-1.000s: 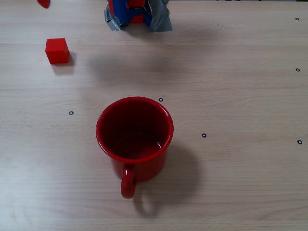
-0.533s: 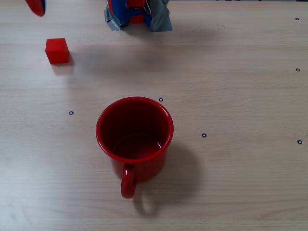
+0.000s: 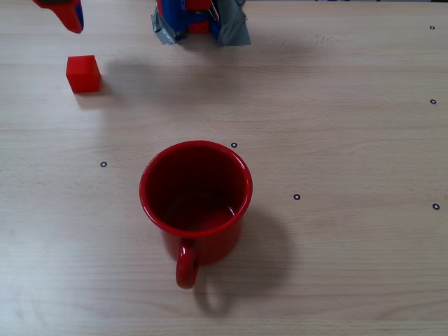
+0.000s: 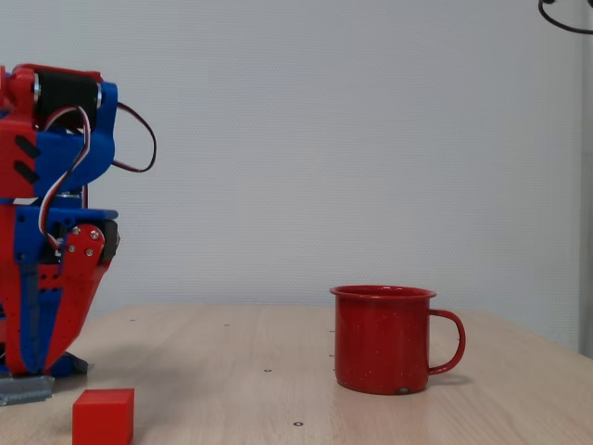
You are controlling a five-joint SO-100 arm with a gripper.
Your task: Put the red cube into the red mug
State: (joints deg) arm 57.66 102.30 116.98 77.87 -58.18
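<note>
Lying just below the claw [image 3: 63, 14]: the red cube [image 3: 83, 73].

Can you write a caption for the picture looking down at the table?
Red cube waits near the gripper; red mug stands empty on the wooden table.

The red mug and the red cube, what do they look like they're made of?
The red mug looks like glossy enamelled metal or ceramic: shiny highlights on its wall, a thin rolled rim, faint pale speckles. Which one, the look leaves open. The red cube looks like matte plastic or painted wood: flat, even colour, sharp edges, no glare.
</note>
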